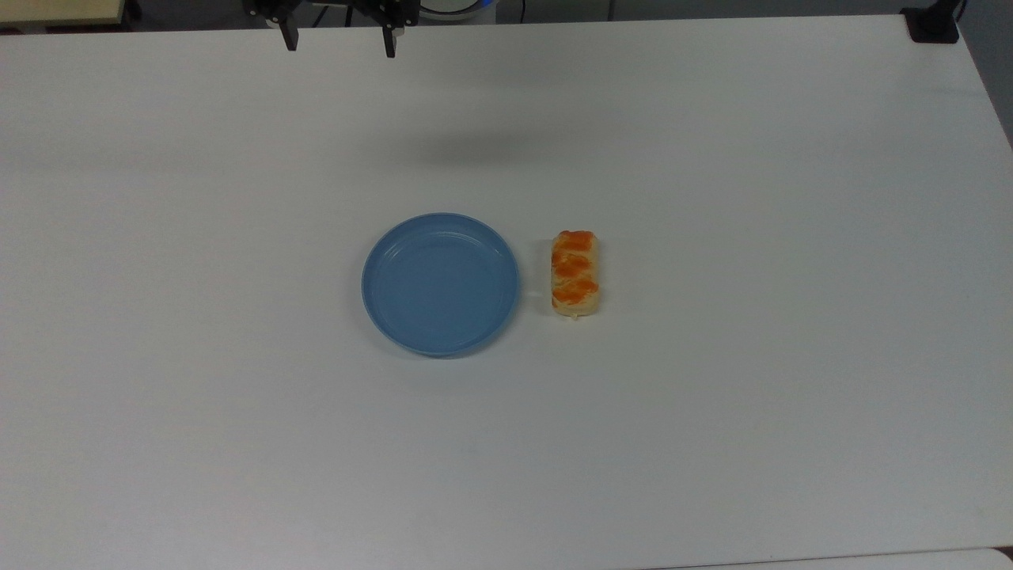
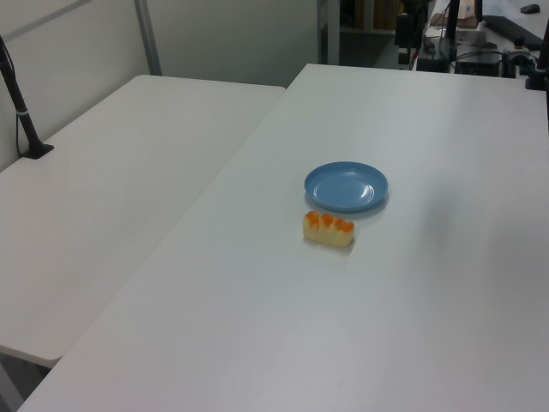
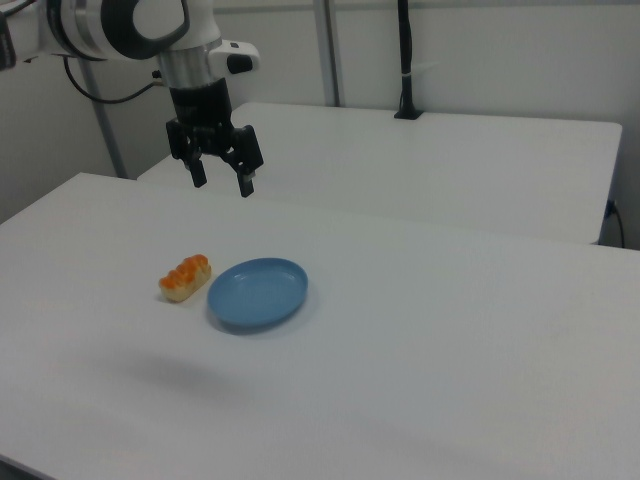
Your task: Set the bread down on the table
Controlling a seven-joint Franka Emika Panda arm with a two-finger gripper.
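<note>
Bread (image 1: 574,274) on table (image 1: 712,435) beside plate (image 1: 440,283); jaws apart, raised, empty.

Gripper (image 1: 340,43): cut by the top view's upper edge — two finger ends show.
Arm (image 3: 120,25): runs off the right view's top-left corner.
Table (image 1: 712,443): cropped at the top view's left edge and bottom edge.

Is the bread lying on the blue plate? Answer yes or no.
No, the bread lies on the table beside the blue plate.

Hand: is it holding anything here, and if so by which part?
Nothing is held. The hand hangs open above the table, well clear of the bread, which lies beside the plate.
</note>
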